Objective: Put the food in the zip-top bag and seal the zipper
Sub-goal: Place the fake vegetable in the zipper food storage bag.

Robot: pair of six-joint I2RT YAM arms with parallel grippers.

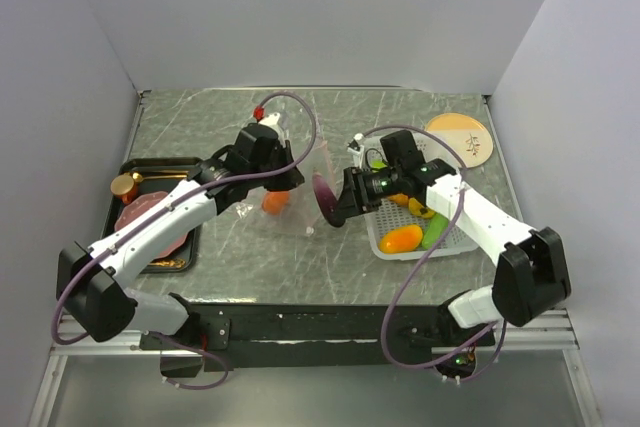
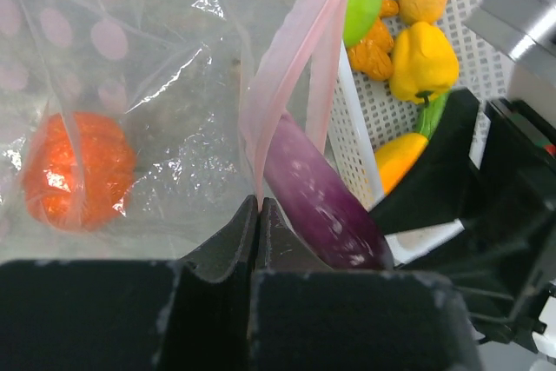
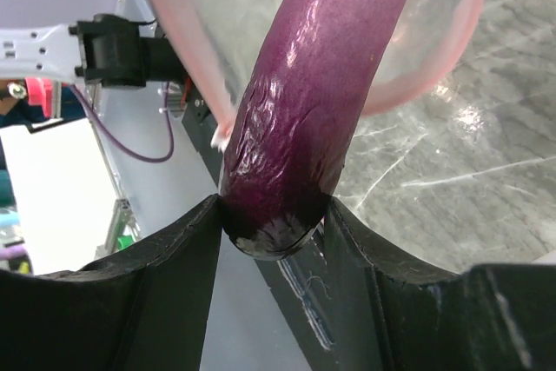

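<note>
Eggplant (image 1: 325, 194) meets the mouth of the zip-top bag (image 1: 295, 215)

From above, my right gripper (image 1: 340, 202) holds the eggplant at the bag's mouth, white basket (image 1: 420, 255) close behind. At my left wrist, my left gripper (image 2: 261, 206) is pinched tight on the pink zipper (image 2: 287, 58), an orange fruit (image 2: 78, 171) inside the bag. At my right wrist, half-spread jaws clamp the eggplant's butt, tip apparently entering the rim. Best pushed straight, lip kept taut; free room lies deeper in the bag.

Frame crops the eggplant (image 3: 300, 119) — tip perhaps inside bag (image 3: 426, 41).
</note>
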